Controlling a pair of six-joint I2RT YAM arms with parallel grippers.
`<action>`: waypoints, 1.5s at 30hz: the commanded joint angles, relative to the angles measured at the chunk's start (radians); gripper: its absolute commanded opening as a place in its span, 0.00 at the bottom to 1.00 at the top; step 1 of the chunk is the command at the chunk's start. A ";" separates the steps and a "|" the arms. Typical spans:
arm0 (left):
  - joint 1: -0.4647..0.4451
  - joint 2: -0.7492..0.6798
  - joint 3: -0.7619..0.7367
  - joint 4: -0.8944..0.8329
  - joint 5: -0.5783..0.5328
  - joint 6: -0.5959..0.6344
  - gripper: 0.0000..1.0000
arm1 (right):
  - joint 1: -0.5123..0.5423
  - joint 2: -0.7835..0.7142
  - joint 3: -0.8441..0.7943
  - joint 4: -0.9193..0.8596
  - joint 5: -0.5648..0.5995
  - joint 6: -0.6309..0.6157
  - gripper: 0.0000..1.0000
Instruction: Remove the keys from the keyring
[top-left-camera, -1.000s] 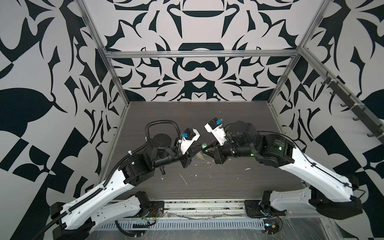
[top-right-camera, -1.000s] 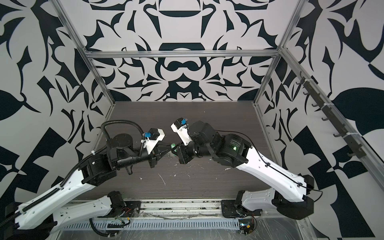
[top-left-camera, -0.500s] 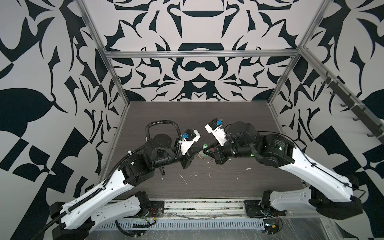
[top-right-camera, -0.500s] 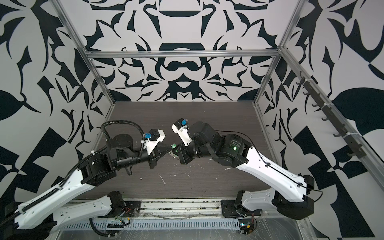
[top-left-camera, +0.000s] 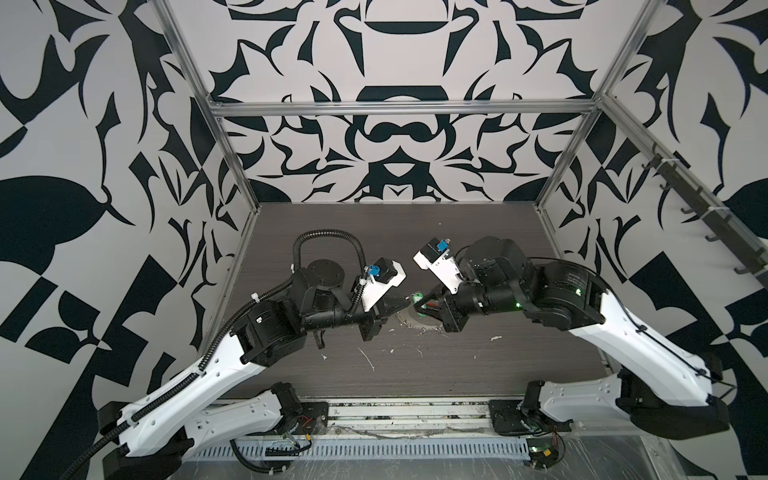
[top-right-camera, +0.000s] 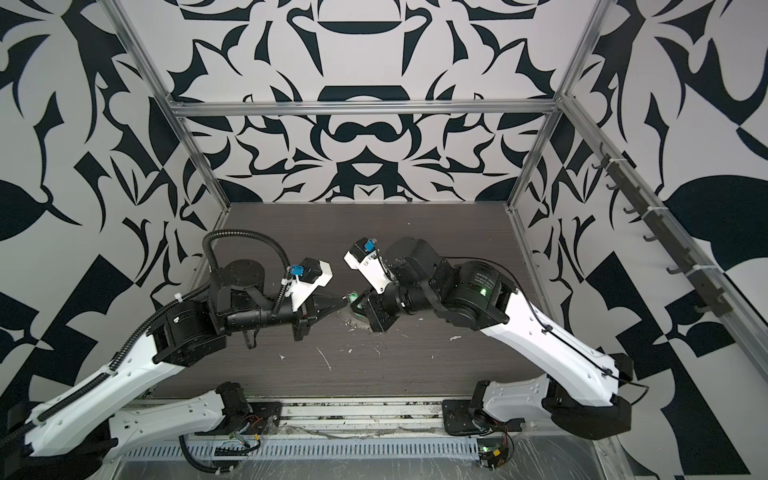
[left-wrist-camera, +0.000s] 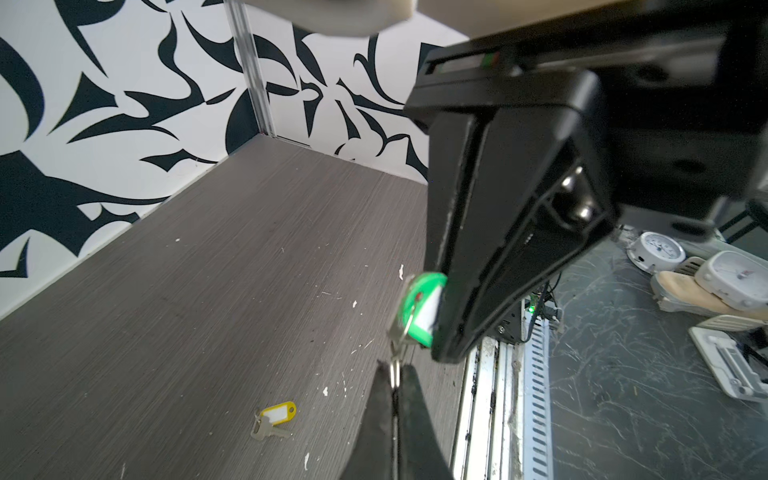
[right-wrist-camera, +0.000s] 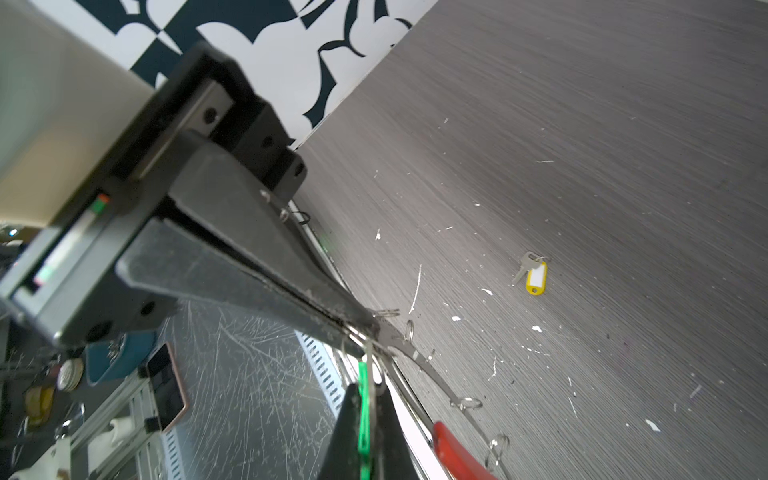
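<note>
Both grippers meet above the middle of the dark table. My right gripper is shut on the green key tag, which also shows in both top views. My left gripper is shut on the keyring, pinching the thin metal hoop just beside the green tag. The hoop carries small silver rings and a red segment, and hangs below the grippers. The yellow key tag lies loose on the table with a silver key.
White flecks are scattered over the tabletop. A metal rail runs along the front edge, and patterned walls close in the other three sides. Gauges and other clutter lie beyond the front edge.
My left gripper's jaws have closed the last bit onto the keyring. Both arms stay in about the same place.
</note>
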 joint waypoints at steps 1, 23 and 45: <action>-0.005 0.006 0.035 -0.081 0.113 0.018 0.00 | -0.021 0.020 0.052 -0.005 -0.073 -0.089 0.00; -0.006 0.021 0.110 -0.146 0.341 -0.025 0.00 | -0.063 0.060 0.163 -0.100 -0.013 -0.309 0.29; 0.143 0.145 0.224 -0.253 0.577 -0.145 0.00 | -0.063 -0.067 -0.009 0.008 0.128 -0.307 0.61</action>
